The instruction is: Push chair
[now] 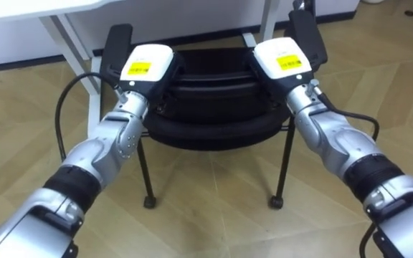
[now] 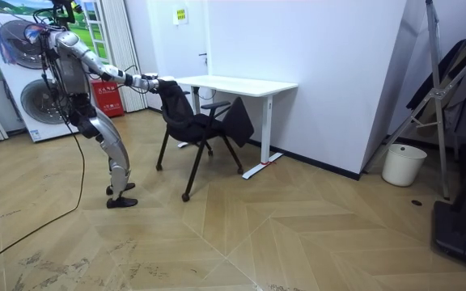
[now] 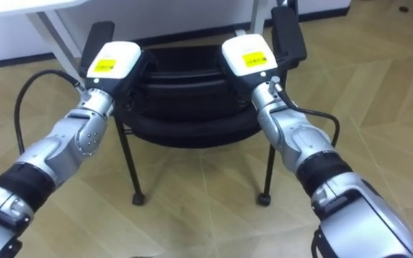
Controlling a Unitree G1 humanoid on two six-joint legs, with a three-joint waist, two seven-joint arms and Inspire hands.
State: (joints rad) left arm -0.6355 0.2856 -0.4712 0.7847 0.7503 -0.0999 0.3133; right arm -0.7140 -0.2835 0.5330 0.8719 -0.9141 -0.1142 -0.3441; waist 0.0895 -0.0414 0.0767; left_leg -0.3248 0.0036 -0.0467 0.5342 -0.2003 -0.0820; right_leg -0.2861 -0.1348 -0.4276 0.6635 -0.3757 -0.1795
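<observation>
Desk (image 2: 233, 83) close ahead of chair (image 2: 191, 123) — floor (image 2: 257, 230) beside & behind free.

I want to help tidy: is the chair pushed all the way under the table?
No, most of the black chair stands out in front of the white table.

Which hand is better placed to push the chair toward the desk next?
Neither clearly: the left hand and right hand both rest on the back of the chair, one at each side, facing the desk. Pushing with both looks steadiest.
</observation>
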